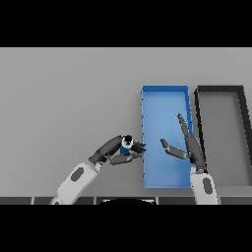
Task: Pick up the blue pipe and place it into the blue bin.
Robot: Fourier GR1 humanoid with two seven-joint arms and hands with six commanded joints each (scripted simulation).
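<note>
Grey worktop [69, 98], plain, evenly lit. Left hand [123, 151]: fingers [138, 146] curled round blue pipe [126, 147], small, mostly hidden in grip, held just beside left wall of blue bin [147, 98]. Step, by my reading: handover, pipe not yet inside bin. Next move calls for left hand to hold pipe still while right hand comes to take it. Right hand [189, 147]: fingers straight, holding nothing, poised over bin floor. Dark bin [199, 98] beyond blue one, beside it.
</note>
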